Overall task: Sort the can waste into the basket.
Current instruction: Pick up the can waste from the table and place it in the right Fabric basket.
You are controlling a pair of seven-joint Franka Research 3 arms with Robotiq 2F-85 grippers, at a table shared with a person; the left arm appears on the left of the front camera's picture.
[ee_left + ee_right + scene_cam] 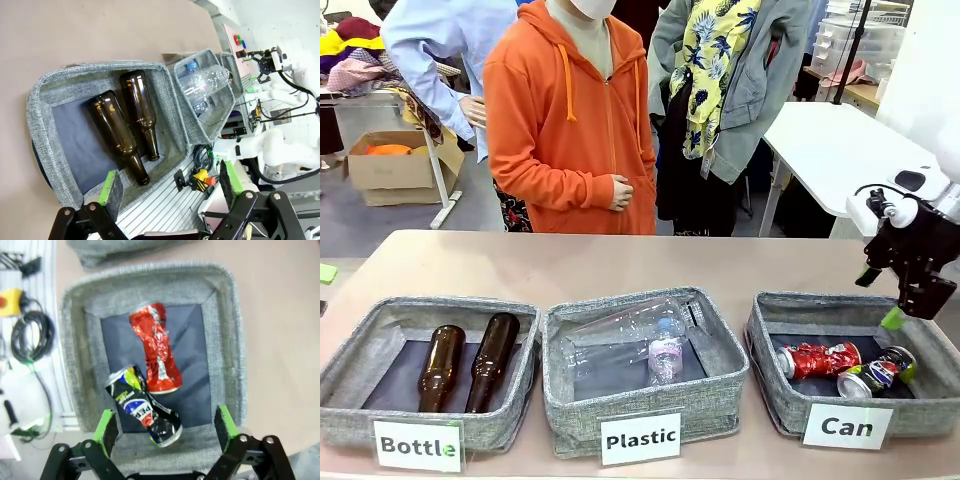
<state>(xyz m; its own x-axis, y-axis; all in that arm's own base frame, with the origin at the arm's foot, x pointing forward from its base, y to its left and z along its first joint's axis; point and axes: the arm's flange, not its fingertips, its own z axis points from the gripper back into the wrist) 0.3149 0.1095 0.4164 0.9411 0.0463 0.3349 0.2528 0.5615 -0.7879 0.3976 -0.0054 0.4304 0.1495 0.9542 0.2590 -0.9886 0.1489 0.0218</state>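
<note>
The grey basket (770,330) labelled "Can" stands at the table's front right. On its dark floor lie a crushed shiny red can (818,359) and a dark can with colourful print (876,374), touching each other. My right gripper (902,318) hangs open just above the basket's right side, holding nothing. From the right wrist, the red can (157,347) and the dark can (145,410) lie inside the basket (75,340) below my open right gripper (167,427). My left gripper (170,185) is open and empty over the "Bottle" bin's near edge.
A "Bottle" bin (350,355) holds two brown glass bottles (465,360). The middle "Plastic" bin (720,350) holds clear plastic bottles (665,350). A person in an orange hoodie (565,120) stands at the far side. Bare table lies behind the bins.
</note>
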